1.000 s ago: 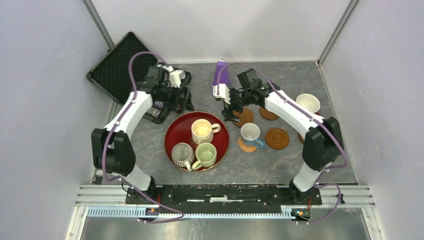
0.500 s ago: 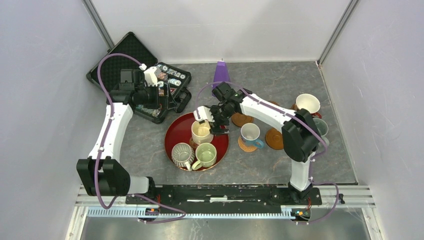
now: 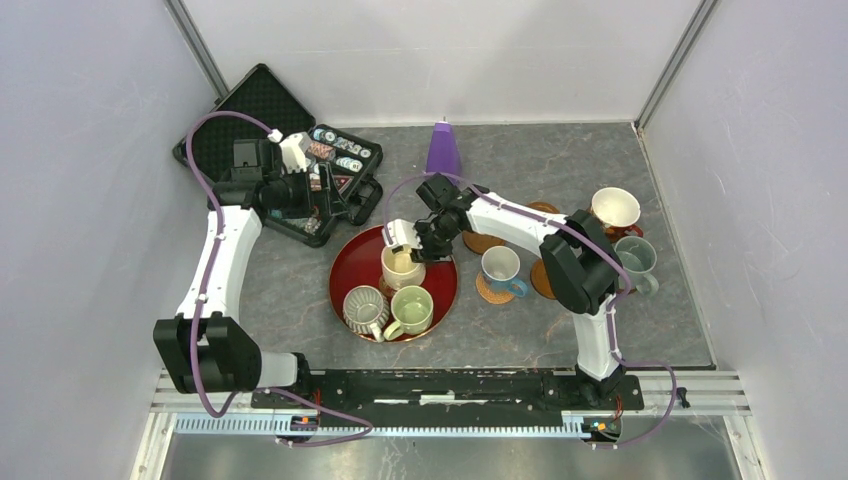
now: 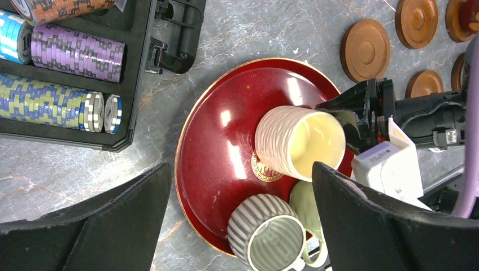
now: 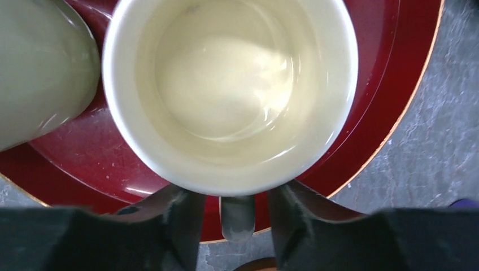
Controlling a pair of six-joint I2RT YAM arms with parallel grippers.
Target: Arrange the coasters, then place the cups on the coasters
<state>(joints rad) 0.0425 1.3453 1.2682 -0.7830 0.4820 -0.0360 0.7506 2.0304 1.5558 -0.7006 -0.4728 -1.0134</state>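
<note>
Left gripper (image 4: 242, 169) hangs between chip case (image 3: 250, 115) and red tray (image 4: 209, 141), jaws wide apart, keeping clear. The cream-yellow mug (image 5: 226, 90) stands upright on the tray. Right gripper (image 5: 236, 199) straddles its handle (image 5: 237, 217), jaws narrowly apart, not yet clamped, and is probably bound for a bare coaster (image 4: 365, 49).

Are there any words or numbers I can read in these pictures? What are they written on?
Nothing here can be read.
Gold round emblem in the middle of the red tray: too small and blurred to read.
Poker chips in the black case: only coloured stripes, no legible numbers.
</note>
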